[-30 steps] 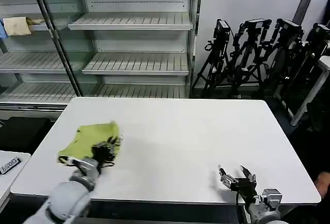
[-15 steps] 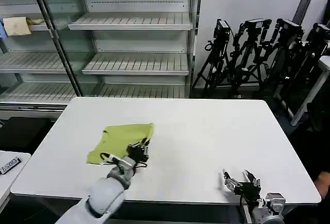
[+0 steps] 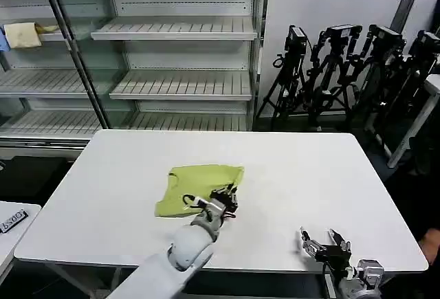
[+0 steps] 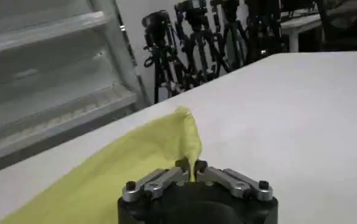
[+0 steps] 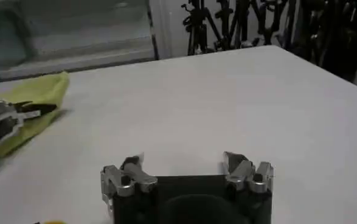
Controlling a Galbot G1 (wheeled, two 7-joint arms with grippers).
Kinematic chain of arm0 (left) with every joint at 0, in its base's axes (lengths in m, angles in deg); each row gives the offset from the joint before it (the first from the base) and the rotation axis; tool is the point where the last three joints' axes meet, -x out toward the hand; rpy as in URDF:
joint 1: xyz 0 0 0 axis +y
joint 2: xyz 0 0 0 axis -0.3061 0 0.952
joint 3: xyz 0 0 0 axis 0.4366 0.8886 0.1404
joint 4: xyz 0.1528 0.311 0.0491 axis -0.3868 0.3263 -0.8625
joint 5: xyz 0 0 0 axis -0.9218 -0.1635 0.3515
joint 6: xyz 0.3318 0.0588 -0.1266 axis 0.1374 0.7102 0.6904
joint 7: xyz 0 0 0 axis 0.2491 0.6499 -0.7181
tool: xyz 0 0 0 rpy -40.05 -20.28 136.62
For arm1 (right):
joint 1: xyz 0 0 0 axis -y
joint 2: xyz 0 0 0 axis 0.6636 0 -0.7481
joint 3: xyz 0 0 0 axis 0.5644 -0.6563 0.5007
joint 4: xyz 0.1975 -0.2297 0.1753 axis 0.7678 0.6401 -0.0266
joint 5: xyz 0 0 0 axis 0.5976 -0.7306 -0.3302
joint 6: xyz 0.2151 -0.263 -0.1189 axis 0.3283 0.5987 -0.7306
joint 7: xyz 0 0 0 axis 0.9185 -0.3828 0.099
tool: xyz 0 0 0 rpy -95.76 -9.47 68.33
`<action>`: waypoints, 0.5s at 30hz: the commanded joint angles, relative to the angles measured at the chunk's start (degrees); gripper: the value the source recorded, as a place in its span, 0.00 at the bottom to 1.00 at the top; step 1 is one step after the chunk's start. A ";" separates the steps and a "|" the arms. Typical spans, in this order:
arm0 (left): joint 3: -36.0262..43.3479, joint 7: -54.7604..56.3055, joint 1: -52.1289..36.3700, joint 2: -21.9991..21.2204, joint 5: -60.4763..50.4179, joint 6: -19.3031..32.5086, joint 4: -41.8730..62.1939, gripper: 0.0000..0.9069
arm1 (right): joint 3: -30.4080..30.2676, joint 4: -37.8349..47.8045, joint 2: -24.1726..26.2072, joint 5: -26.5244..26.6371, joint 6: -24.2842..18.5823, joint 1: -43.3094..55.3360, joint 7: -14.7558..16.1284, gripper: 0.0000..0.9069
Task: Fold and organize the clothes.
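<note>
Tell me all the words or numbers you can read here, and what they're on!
Only one text: a small dark tag with white characters, lying on the side table at the robot's left, too small and tilted to read.
None on the T-shirt pinched by the left tool, none on the white table, none on the shelves.

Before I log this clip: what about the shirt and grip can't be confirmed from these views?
- T-shirt: its neck label and how many layers are folded; the folded cloth hides them in the head view.
- Left gripper: how much fabric it pinches; the wrist view's lower edge cuts off the shirt.
- Right gripper: open, idle near the table's front edge.
</note>
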State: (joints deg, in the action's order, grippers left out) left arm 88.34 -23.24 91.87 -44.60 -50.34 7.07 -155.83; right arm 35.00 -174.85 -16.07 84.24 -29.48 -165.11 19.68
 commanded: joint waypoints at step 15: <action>3.61 0.97 -6.89 -7.70 18.16 4.11 1.53 1.00 | 0.03 -2.34 0.16 -1.53 0.66 0.02 0.22 1.00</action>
State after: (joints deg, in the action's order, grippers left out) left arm 91.36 -21.81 86.33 -51.76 -40.96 9.11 -151.46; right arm 35.26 -176.54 -16.05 83.20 -29.12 -165.60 19.84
